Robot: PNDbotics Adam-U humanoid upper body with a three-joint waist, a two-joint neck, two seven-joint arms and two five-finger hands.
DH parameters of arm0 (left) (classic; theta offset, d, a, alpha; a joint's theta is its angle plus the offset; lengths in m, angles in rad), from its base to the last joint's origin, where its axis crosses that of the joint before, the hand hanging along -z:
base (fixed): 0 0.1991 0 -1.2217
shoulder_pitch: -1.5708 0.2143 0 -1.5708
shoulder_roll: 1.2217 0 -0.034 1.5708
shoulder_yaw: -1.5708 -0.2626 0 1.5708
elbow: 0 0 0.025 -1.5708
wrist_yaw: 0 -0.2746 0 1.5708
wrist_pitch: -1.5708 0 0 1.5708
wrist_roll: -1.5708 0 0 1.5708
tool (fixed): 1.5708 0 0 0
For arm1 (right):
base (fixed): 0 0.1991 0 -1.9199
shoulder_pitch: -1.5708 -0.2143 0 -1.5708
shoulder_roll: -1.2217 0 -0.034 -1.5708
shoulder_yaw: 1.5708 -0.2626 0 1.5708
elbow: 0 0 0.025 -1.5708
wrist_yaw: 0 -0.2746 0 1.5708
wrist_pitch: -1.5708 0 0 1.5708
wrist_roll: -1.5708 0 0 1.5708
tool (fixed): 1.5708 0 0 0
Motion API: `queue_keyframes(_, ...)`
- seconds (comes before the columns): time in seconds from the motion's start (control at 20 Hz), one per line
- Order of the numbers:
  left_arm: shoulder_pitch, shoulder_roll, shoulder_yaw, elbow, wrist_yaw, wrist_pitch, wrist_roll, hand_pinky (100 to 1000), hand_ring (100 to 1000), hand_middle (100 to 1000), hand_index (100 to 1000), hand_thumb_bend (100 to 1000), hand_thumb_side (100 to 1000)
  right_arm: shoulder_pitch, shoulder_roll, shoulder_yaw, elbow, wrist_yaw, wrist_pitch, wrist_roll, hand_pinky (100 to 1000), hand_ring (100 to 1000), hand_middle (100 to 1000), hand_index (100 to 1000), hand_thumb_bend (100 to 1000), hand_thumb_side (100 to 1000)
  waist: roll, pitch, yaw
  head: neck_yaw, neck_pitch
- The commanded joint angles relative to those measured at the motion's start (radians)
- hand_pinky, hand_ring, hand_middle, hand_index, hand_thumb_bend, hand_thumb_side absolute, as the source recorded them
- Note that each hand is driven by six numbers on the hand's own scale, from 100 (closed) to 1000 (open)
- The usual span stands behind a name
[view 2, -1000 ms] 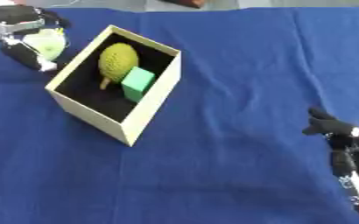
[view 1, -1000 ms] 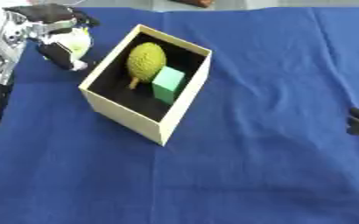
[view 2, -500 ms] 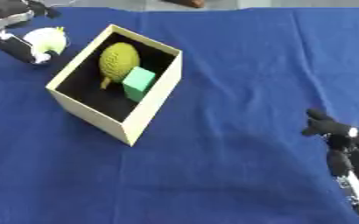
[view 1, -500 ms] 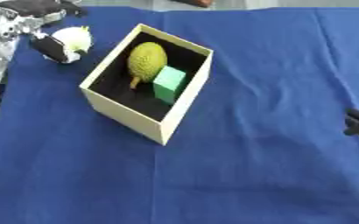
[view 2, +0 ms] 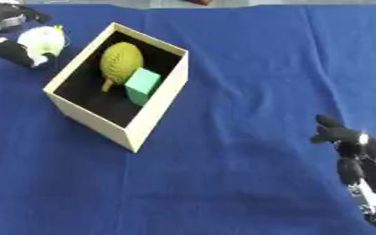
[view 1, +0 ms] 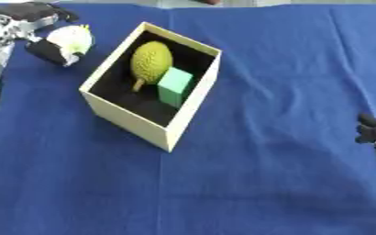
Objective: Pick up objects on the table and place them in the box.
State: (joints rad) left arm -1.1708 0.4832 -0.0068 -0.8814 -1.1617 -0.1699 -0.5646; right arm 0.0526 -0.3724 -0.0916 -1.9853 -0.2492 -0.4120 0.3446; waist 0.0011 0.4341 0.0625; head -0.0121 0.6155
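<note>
Blue cloth (view 1: pixel 271 69) is covering the whole table, soft and faintly creased. A cream box (view 1: pixel 187 114) with thin flat walls and a black floor is sitting askew, left of centre, open at the top. Inside it a bumpy yellow-green fruit (view 1: pixel 151 62), oval with a short stem, is lying at the far end; a smooth mint-green block (view 1: pixel 174 86) is leaning just beside it, touching.

Left hand (view 1: pixel 43 32) is showing at the upper left corner, black fingers and thumb curling round a small round white object with a yellow-green tinge (view 1: pixel 71 40), holding it just beyond the box's far left wall, outside the box.

Right hand (view 2: pixel 360 165) is resting at the lower right, fingers relaxed and pointing left, holding nothing, well apart from the box.
</note>
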Motion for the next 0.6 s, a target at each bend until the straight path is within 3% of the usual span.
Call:
queue_keyframes(0.05, -0.022, 0.027, 0.020, 0.012, -0.012, 0.020, -0.006, 1000, 965, 878, 983, 312, 494, -0.005, -0.007, -0.003, -0.015, 0.007, 0.006, -0.002, 1000, 1000, 675, 804, 100, 522, 0.002, -0.018, -0.002, 0.002, -0.016)
queue_keyframes(0.35, -0.024, 0.023, 0.033, 0.044, -0.044, 0.055, -0.008, 989, 960, 874, 978, 321, 495, -0.009, -0.001, 0.000, -0.015, 0.008, 0.014, -0.005, 1000, 1000, 669, 801, 100, 527, 0.003, -0.011, -0.009, 0.007, -0.025)
queue_keyframes(0.55, -0.024, 0.020, 0.038, 0.056, -0.047, 0.064, -0.009, 964, 941, 851, 965, 268, 435, -0.011, 0.003, 0.001, -0.015, 0.014, 0.022, -0.003, 1000, 1000, 667, 799, 100, 529, 0.003, -0.007, -0.012, 0.007, -0.027)
queue_keyframes(0.6, -0.024, 0.020, 0.040, 0.059, -0.046, 0.067, -0.010, 950, 930, 839, 959, 231, 367, -0.011, 0.004, 0.002, -0.015, 0.015, 0.023, -0.004, 1000, 1000, 666, 799, 100, 530, 0.003, -0.007, -0.012, 0.007, -0.028)
